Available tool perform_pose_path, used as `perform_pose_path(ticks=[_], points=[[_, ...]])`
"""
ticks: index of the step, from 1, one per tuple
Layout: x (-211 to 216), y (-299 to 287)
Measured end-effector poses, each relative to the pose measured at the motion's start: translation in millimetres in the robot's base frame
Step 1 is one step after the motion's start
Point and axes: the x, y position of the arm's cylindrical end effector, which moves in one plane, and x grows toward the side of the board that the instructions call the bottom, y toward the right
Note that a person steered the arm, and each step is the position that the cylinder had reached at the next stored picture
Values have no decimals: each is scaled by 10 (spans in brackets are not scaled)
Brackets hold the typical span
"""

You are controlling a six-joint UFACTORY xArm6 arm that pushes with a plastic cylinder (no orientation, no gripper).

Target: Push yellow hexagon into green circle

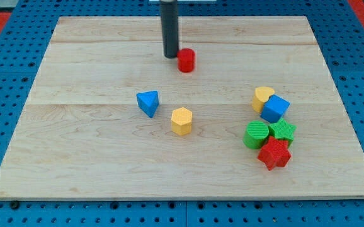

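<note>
Red star [274, 154] lies nearest; my tip [170, 57], a solid tool gripping nothing, touches red cylinder [186, 60].

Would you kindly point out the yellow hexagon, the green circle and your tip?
yellow hexagon [181, 120]: camera view, top face.
green circle [255, 134]: camera view, top face.
my tip [170, 56]: camera view, rod's lower end.

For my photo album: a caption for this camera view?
My tip beside a red block, far from the yellow hexagon and green circle.
</note>
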Motion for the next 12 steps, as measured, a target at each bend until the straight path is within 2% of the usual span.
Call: perform_pose_path(ticks=[2, 4, 5, 6, 7, 8, 9, 10, 11, 12], points=[[90, 640], [675, 1063], [246, 278], [459, -415], [860, -582], [882, -757], [1209, -756], [1584, -419], [1624, -82], [1413, -72]])
